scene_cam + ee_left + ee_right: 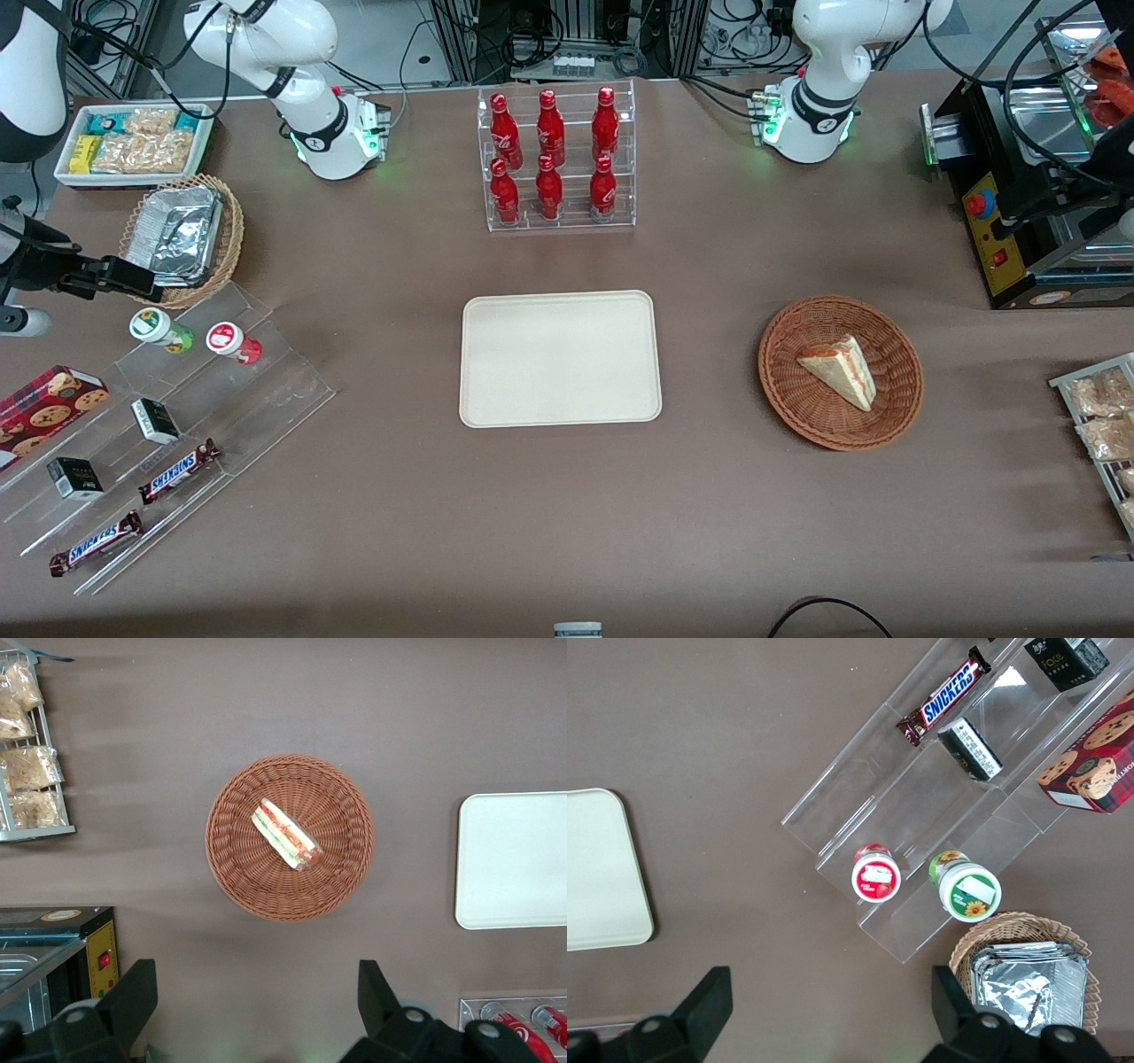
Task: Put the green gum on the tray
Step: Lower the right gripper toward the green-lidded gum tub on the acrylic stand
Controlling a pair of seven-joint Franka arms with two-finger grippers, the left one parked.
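Your green gum [160, 330] stands upright on the clear stepped rack [168, 425], lid up, just beside the red gum [233, 342], well apart from the tray [560, 359]. Your pincer [828, 1010] hangs above the table [709, 532], fingers spread, holding nothing.

At the left edge of the front view, the right arm's gripper [133, 279] hangs above the table, its two dark fingers [709, 1001] spread wide apart, holding nothing.
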